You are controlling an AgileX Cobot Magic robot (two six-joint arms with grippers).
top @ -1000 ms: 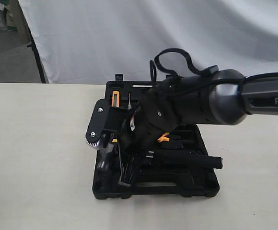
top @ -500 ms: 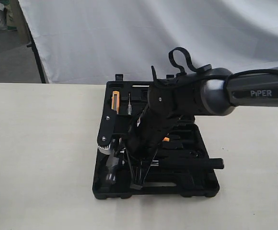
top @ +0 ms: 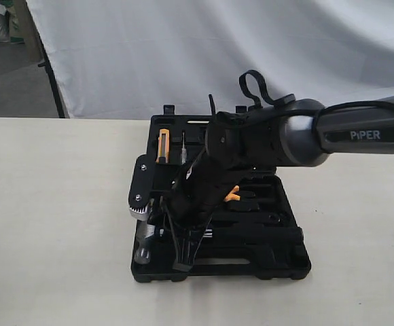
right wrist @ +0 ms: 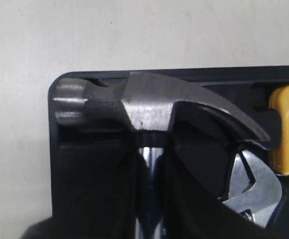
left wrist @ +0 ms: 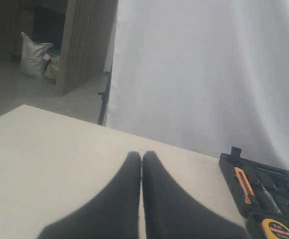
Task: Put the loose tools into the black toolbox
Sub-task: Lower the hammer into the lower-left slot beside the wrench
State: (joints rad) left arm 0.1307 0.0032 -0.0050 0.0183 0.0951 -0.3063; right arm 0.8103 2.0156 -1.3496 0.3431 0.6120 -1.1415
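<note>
My right hand pinches the steel neck of the claw hammer, whose head sits in a corner recess of the black toolbox, beside the adjustable wrench. My left hand, fingers pressed together, hovers over the worktop, off to one side of the toolbox.

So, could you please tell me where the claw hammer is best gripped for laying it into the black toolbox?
Grip the claw hammer on its bare steel neck just below the head, coming from above with a finger on either side. The neck is narrow and straight, the head wide and curved. The right pincer holds it there.
</note>
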